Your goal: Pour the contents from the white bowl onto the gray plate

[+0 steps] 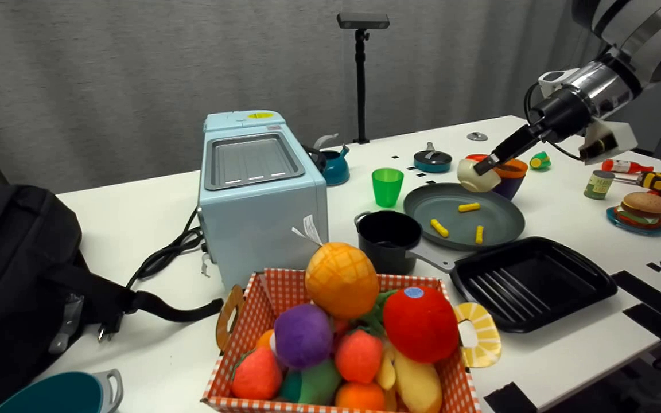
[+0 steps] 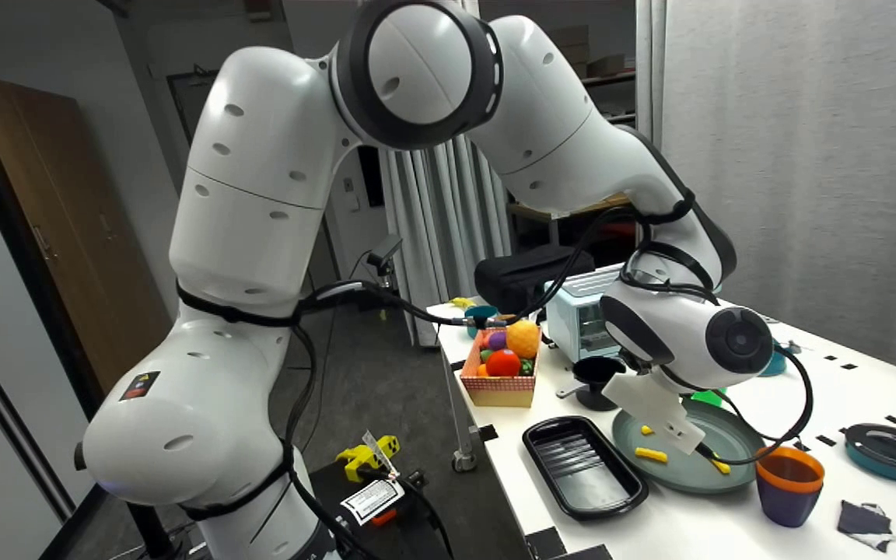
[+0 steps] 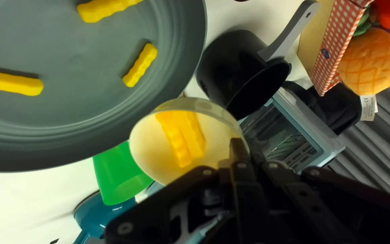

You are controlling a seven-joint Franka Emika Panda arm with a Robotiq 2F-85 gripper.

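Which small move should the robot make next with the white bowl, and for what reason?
Perhaps the end effector should tip the white bowl a little more over the gray plate. The wrist view shows at least two yellow pieces inside the bowl, and three other yellow pieces lie on the plate, so the pouring looks unfinished.

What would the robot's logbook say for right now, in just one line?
gripper: holding tilted white bowl by rim | inside bowl: yellow sticks | on gray plate: three more sticks | pouring: partly done

Yellow sticks (image 3: 140, 65) lie on gray plate (image 3: 80, 81) — and in tilted white bowl (image 1: 473, 178)
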